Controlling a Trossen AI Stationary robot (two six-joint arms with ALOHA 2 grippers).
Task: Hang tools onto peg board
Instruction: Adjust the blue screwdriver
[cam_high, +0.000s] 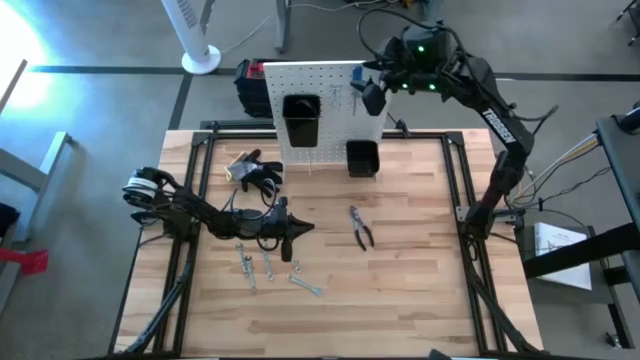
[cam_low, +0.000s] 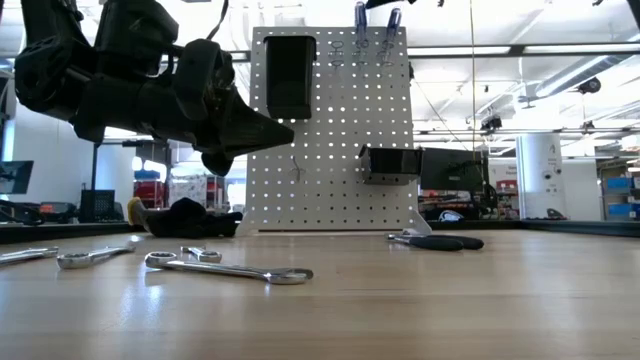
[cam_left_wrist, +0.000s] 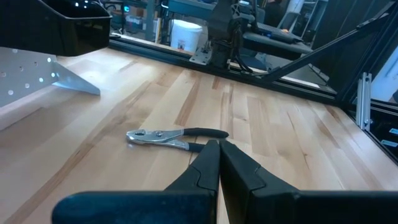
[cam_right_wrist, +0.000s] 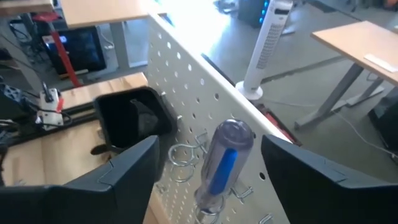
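While both arms are out over the tabletop (cam_high: 400, 300), here's how it lines up from left to right:

Left end effector (cam_high: 303, 228): hanging low above the wood, fingers pressed together with nothing between them, tips aimed toward the pliers.

Wrenches (cam_high: 268, 266): slim silver ones scattered on the boards just in front of the left arm, not yet hung.

Work gloves (cam_high: 256, 171): a dark heap near the foot of the peg board, off to the left.

Peg board (cam_high: 330, 90): upright at the far edge, with one black bin (cam_high: 301, 118) high and a second bin (cam_high: 362, 158) lower on the right.

Pliers (cam_left_wrist: 177, 137): flat on the tabletop near the middle, dark handles pointing away from the board, just ahead of the left fingertips.

Blue-handled screwdriver (cam_right_wrist: 222, 163): standing in a wire ring holder on the board's top right, between the right arm's fingers but seemingly not touched by them.

Right end effector (cam_right_wrist: 208, 165): up at the board's top edge, fingers spread wide on either side of the screwdriver handle.

Risk: if the right arm pulls away crooked, a finger could clip the handle and tip the screwdriver out of its ring. On the left, closed fingers will only shove the pliers along unless they open first.
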